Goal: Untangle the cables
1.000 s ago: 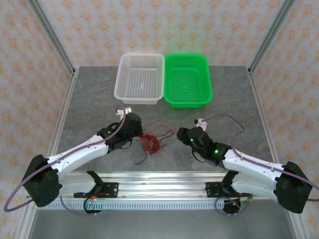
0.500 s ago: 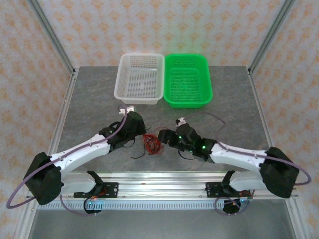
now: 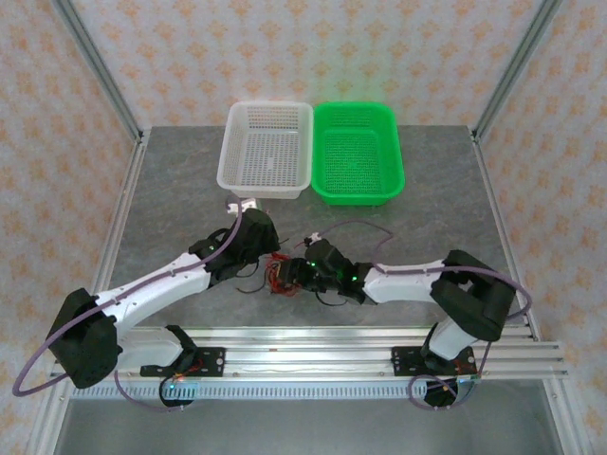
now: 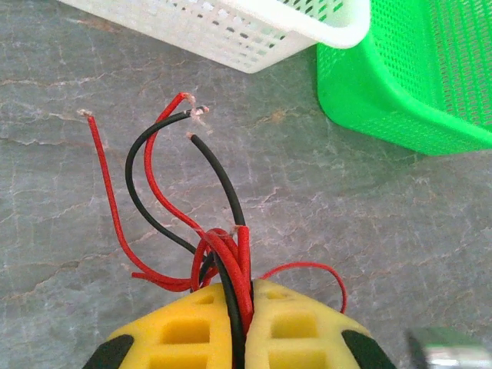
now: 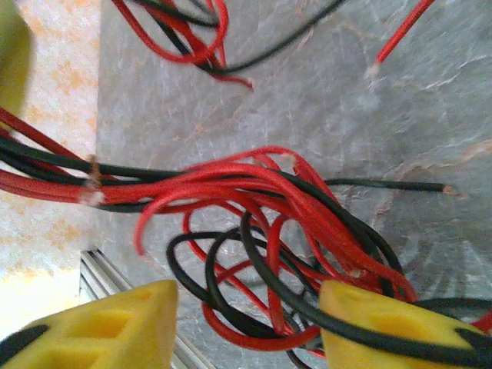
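Now, likely step in hand: a second grip on the cables (image 3: 283,273), knotted red and black on the table (image 3: 436,218) between the two wrists, toward the near edge.

Left gripper (image 4: 244,296) clamped tight on the bundle, loose ends fanning out ahead of it. Right gripper (image 5: 247,307) open, jaws apart with several loops lying between them. Nothing pinched as far as can be told, though one black strand lies draped across one finger (image 5: 361,304).

Better to pinch a single strand or loop than the whole mass, so pick a red loop at the edge of the knot. Hold the left clamp firm as anchor. Pull slowly, sideways and away from the left, low over the table. Stop if the knot tightens instead of sliding, then regrip elsewhere.
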`<state>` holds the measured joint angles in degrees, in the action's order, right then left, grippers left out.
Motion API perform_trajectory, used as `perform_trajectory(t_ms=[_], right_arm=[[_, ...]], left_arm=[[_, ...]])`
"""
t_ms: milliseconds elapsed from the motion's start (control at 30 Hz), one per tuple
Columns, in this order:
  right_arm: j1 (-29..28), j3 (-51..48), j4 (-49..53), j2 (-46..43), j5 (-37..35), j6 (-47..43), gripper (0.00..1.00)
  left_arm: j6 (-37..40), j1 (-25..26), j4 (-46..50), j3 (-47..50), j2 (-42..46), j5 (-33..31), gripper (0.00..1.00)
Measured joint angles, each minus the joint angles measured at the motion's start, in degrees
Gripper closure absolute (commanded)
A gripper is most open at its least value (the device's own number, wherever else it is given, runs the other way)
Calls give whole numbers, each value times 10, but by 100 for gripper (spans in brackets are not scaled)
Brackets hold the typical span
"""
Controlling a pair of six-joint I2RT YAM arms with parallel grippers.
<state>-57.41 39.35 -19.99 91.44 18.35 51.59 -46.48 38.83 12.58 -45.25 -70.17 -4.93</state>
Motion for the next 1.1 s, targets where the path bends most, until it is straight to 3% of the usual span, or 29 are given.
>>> perform_trajectory(t_ms=[200, 300, 533, 833, 1100], right_arm=[[-2, 5, -11, 49, 7, -22, 93], [-2, 7, -6, 53, 1, -37, 99], [-2, 0, 39, 18, -51, -90, 100], [-2, -77, 107, -175, -167, -134, 100], [-5, -125, 139, -332, -279, -83, 100]], left_arm=[[1, 0, 6, -18, -4, 0, 100], [4, 0, 17, -25, -4, -4, 100], [21, 0, 74, -52, 5, -46, 100], [30, -29, 116, -42, 21, -92, 100], [30, -62, 108, 22, 7, -87, 100]])
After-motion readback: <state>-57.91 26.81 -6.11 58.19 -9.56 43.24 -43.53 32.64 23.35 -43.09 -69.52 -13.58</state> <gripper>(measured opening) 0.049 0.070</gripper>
